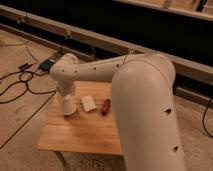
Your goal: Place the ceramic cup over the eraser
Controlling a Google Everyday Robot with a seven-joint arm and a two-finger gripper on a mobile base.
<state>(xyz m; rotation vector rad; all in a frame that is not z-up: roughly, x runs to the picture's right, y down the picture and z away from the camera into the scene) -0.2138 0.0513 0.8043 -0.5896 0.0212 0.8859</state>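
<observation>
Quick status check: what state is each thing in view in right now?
Gripper: at the table's left side, right above the cup.
Cup: under the gripper, wide end down on the table.
Eraser: not visible.
White block: lying flat, apart from the cup.
Reddish-brown thing: lying flat, right of the white block.
Table: upright.
</observation>
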